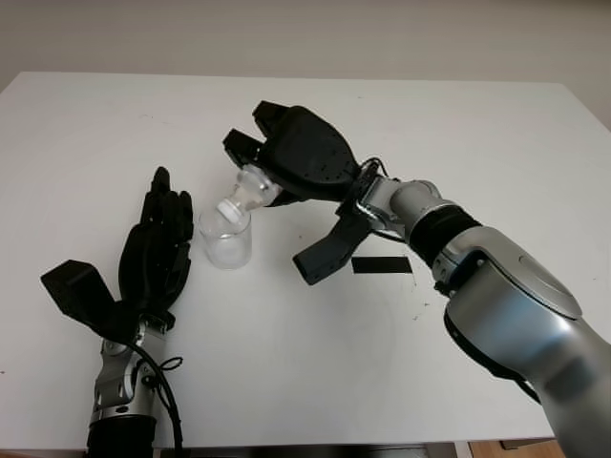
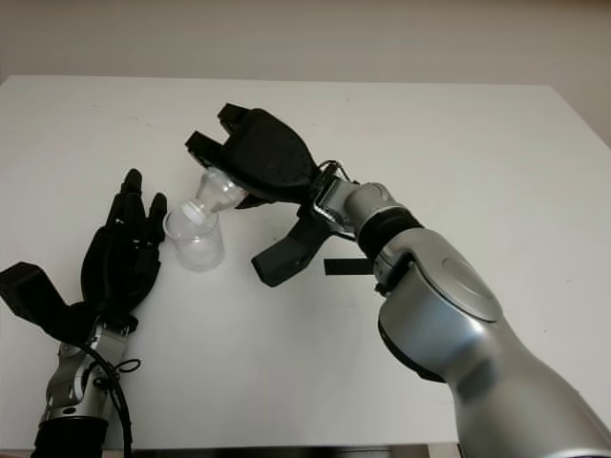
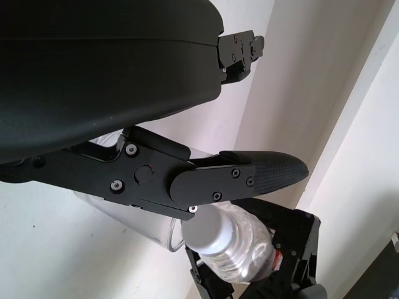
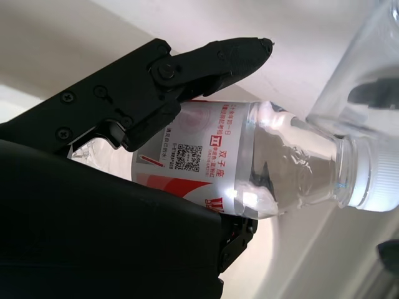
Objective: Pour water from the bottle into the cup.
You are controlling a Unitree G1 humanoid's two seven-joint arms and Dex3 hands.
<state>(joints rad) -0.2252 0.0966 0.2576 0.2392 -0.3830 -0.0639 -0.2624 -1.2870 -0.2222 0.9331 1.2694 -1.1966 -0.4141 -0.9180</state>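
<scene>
Looks like we're mid-pour: the right hand (image 1: 286,157), centre-left of the frame, grips the bottle (image 1: 250,193) tipped neck-down over the cup (image 1: 226,239) on the counter (image 1: 477,134), left hand (image 1: 158,243) open just beside it, so next probably ease upright.

I see the bottle (image 4: 249,162) as clear, glossy plastic with a printed paper-like label and a white ribbed cap. The cup (image 1: 227,240) looks like thin transparent plastic, though it could be glass. My right hand (image 1: 305,157) and left hand (image 1: 158,248) have matt black shells. The table (image 1: 477,134) is smooth, matt white.
</scene>
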